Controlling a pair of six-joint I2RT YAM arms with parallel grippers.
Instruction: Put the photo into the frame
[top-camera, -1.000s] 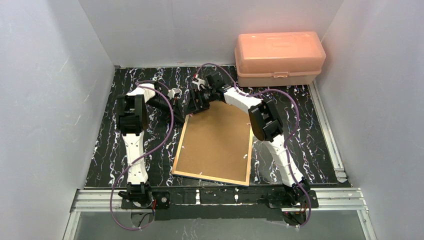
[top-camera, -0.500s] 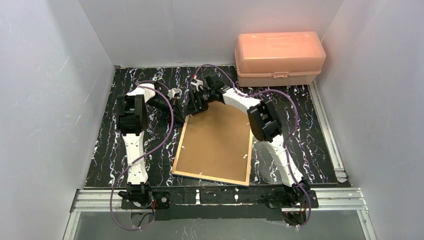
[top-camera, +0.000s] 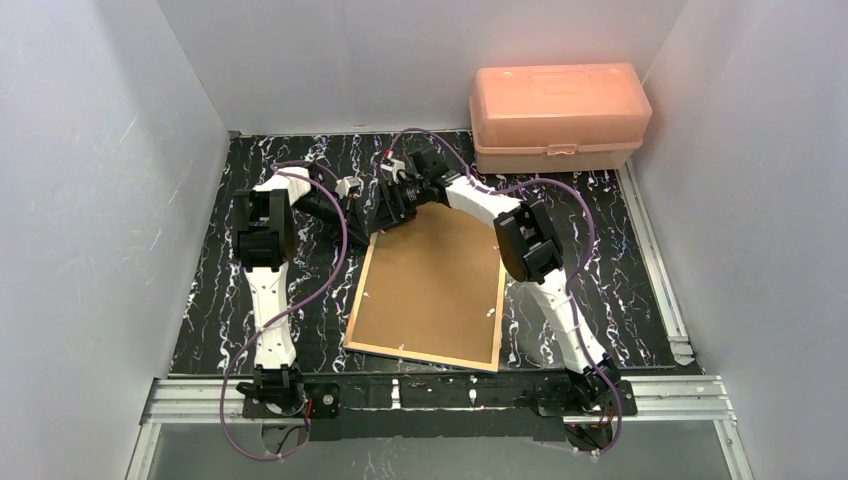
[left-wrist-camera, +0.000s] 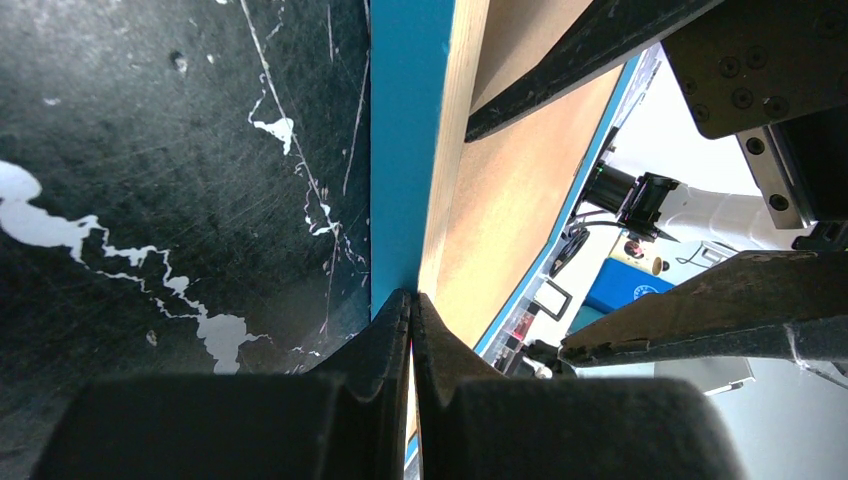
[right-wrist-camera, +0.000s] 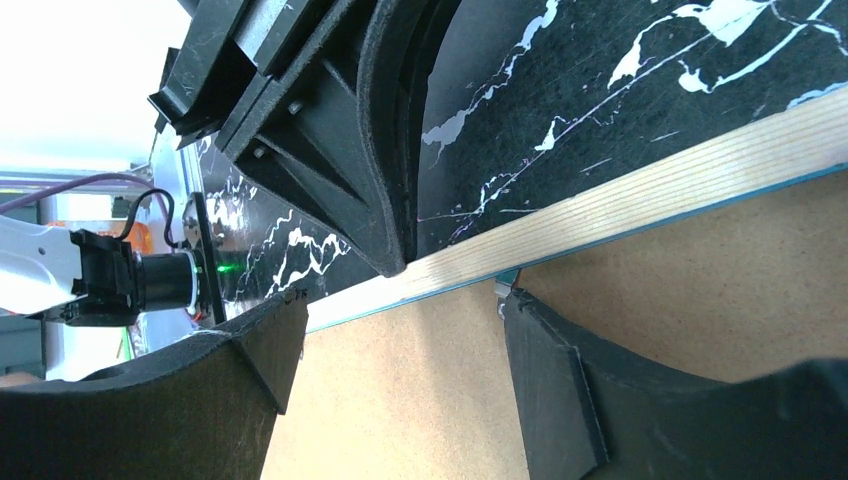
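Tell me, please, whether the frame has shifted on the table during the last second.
No. The frame lies where it was: same gap to the pink box, same near edge along the front rail.

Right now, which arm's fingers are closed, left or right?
The left gripper: its fingers are pressed together, tips at the edge of the frame. On the right gripper the fingers stand apart over the brown backing board.

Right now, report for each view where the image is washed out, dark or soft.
Top external: even light, sharp; the pink box lid glows pale. Left wrist: background right of the frame is washed out; the left pincer is dark and soft. Right wrist: upper-left corner blown out; the right pincer is dark, the table crisp.
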